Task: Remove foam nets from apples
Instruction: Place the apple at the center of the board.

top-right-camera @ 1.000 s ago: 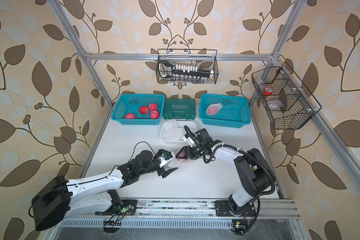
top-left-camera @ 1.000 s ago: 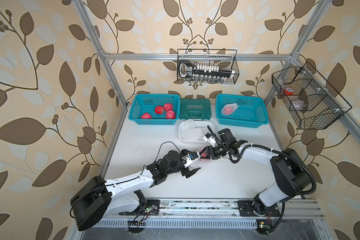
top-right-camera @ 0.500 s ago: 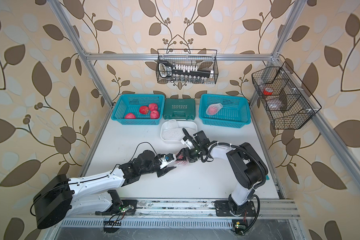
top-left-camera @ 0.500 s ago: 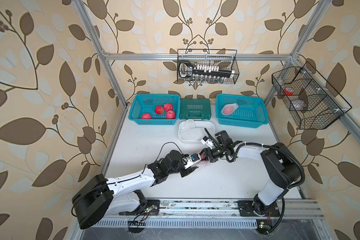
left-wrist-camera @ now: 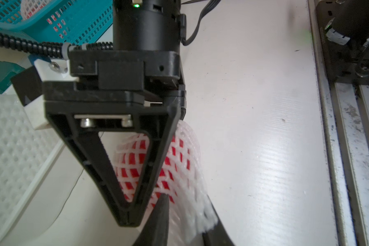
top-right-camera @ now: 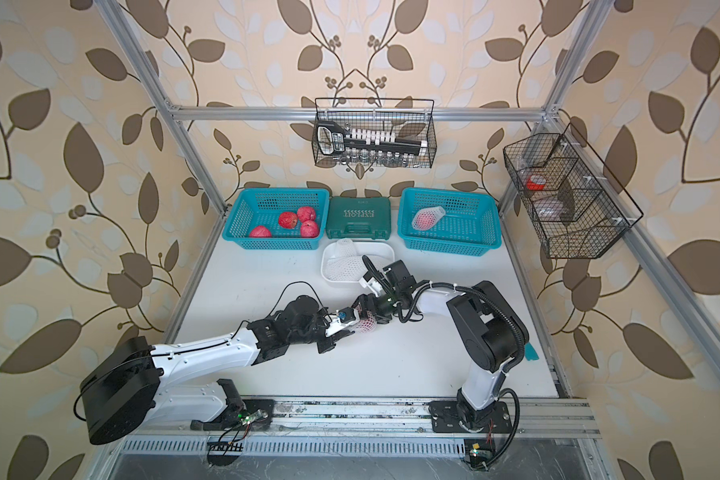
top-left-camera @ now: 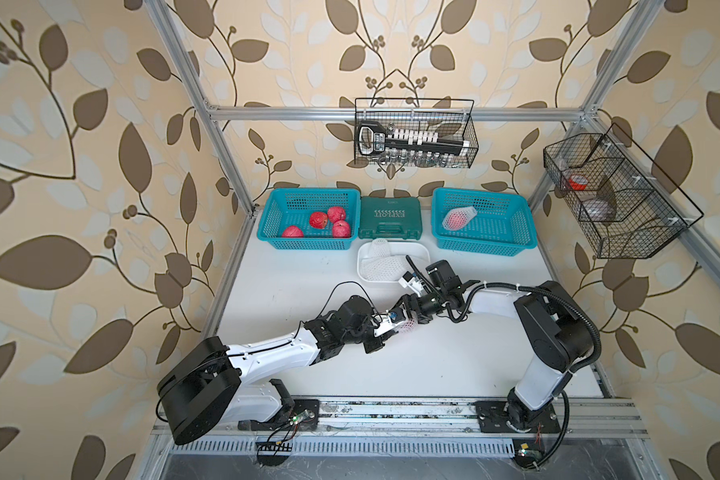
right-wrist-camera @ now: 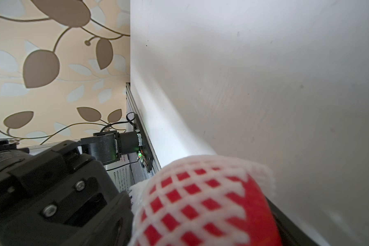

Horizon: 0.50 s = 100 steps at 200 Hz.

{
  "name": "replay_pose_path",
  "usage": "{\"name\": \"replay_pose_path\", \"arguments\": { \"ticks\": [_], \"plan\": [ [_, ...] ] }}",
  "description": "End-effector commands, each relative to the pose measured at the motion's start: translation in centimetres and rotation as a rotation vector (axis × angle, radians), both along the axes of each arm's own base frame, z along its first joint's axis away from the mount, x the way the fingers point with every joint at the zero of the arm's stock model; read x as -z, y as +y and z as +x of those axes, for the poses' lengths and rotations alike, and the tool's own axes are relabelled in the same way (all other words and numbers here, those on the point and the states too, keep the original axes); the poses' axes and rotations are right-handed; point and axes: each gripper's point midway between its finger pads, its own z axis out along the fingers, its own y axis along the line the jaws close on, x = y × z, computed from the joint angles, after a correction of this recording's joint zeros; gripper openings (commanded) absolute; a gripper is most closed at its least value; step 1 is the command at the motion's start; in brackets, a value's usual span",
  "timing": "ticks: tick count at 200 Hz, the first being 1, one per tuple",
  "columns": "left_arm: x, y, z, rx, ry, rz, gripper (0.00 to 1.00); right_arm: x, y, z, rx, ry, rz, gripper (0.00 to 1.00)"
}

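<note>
A red apple [top-left-camera: 409,328] in a white foam net [left-wrist-camera: 192,204] lies mid-table between my two grippers. My left gripper [top-left-camera: 393,326] is shut on the net's bunched loose end, which fills the gap between its black fingers [left-wrist-camera: 159,221]. My right gripper [top-left-camera: 411,316] reaches in from the opposite side. Its fingers stand wide apart around the netted apple [right-wrist-camera: 192,204], whose bare red skin shows at the net's mouth. Several bare apples [top-left-camera: 319,219] lie in the left teal basket [top-left-camera: 308,192]. One netted apple [top-left-camera: 456,218] lies in the right teal basket [top-left-camera: 481,191].
A white tub [top-left-camera: 420,249] holding empty foam nets [top-left-camera: 379,264] stands just behind the grippers. A green case [top-left-camera: 389,218] sits between the baskets. Wire baskets [top-left-camera: 414,133] hang on the back and right walls. The arm bases' rail [top-left-camera: 391,411] runs along the front edge.
My left gripper has closed on the net's loose end. My right gripper has spread its fingers wider around the apple and has stayed almost in place.
</note>
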Motion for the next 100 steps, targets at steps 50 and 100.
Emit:
{"name": "replay_pose_path", "arguments": {
  "ticks": [50,100],
  "plan": [
    [-0.8,-1.0,0.4,0.014,0.005,0.009,0.30,0.1,-2.7,1.7,0.086,-0.153,-0.221,1.00],
    [-1.4,-1.3,0.4,0.028,0.017,0.019,0.22,-5.9,-6.6,4.2,0.278,-0.503,-0.299,1.00]
  ]
}}
